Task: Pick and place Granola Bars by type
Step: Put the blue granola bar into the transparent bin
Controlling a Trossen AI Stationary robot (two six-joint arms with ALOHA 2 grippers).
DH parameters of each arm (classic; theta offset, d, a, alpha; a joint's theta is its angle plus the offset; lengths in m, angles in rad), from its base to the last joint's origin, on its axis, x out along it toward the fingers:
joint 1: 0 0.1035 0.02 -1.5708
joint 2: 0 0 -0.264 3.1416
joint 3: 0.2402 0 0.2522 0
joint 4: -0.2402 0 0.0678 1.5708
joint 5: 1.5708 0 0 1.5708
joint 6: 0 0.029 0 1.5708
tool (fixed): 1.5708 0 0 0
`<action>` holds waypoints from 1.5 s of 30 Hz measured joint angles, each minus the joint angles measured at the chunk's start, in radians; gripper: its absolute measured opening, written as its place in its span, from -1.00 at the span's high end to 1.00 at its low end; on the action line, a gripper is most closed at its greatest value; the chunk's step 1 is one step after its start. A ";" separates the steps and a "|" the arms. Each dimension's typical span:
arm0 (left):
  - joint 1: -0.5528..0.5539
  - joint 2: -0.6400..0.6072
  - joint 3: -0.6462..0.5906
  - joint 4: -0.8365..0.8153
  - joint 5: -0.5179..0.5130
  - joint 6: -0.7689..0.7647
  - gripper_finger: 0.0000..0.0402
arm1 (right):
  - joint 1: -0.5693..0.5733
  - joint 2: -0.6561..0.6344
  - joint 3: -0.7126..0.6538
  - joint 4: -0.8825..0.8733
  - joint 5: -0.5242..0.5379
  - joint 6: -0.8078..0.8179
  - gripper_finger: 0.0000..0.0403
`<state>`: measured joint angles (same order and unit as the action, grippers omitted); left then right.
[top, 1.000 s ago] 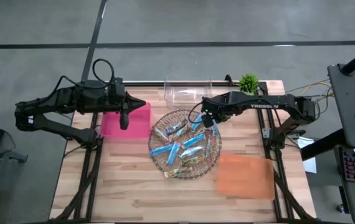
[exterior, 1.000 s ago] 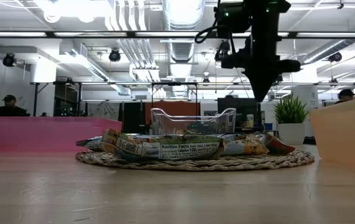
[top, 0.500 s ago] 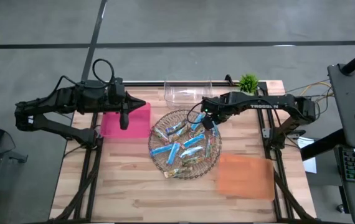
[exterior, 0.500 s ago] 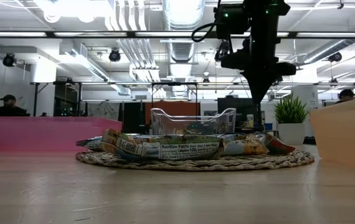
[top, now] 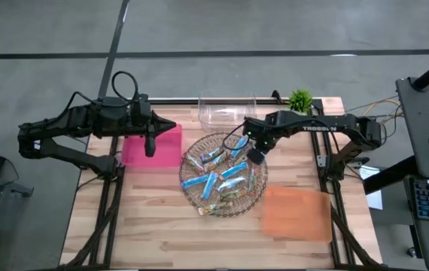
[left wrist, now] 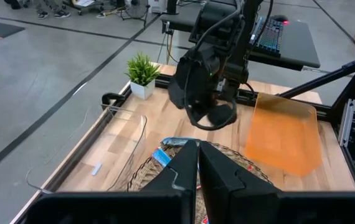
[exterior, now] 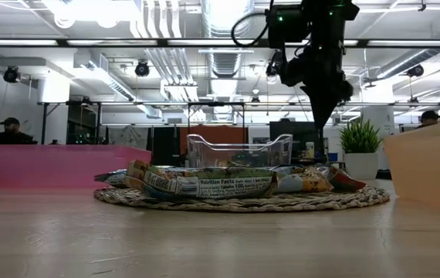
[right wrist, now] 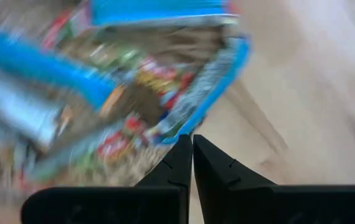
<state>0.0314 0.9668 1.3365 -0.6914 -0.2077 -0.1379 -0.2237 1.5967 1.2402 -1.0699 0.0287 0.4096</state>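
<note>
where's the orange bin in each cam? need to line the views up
High view: orange bin lies on the table's near right part, beside the wicker tray.
Low view: orange bin at the right edge, cut off by the frame.
Left wrist view: orange bin on the right side of the table, to the right of the right gripper.
Right wrist view: not in it.
Shared landmark: the small potted plant.

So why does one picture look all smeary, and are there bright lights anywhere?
Right wrist view: the granola bars are streaky and blurred, though the right claw, shut, stays sharp. Low view: the ceiling lights glare white, and the near tabletop is soft and out of focus. High view: even light, only faint shadows under the wicker tray.
</note>
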 joint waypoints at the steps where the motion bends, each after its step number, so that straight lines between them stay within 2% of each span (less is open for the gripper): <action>1: 0.000 0.000 0.000 0.000 0.000 0.003 1.00 | 0.000 0.000 0.006 -0.008 -0.032 -0.090 0.96; 5: 0.000 0.000 0.000 0.000 0.000 0.007 1.00 | 0.003 0.000 0.041 -0.096 -0.116 -0.424 0.96; 10: 0.000 0.000 0.000 0.000 0.000 0.007 1.00 | 0.003 0.000 0.085 -0.188 -0.116 -0.749 0.96; 22: 0.000 0.000 0.000 0.000 0.000 0.008 1.00 | 0.003 0.000 0.123 -0.197 -0.113 -1.505 0.96; 35: 0.000 0.000 0.000 -0.001 0.000 0.013 1.00 | 0.003 0.000 0.123 -0.194 -0.053 -1.840 0.96; 41: 0.000 0.000 0.000 -0.001 0.000 0.060 1.00 | 0.003 0.007 0.116 -0.152 -0.062 -1.839 0.96; 45: 0.000 0.000 0.000 -0.001 0.000 0.063 1.00 | 0.003 0.014 0.115 -0.145 -0.140 -1.786 0.96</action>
<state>0.0313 0.9668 1.3365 -0.6922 -0.2081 -0.0750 -0.2211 1.6111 1.3552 -1.2147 -0.1111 -1.3762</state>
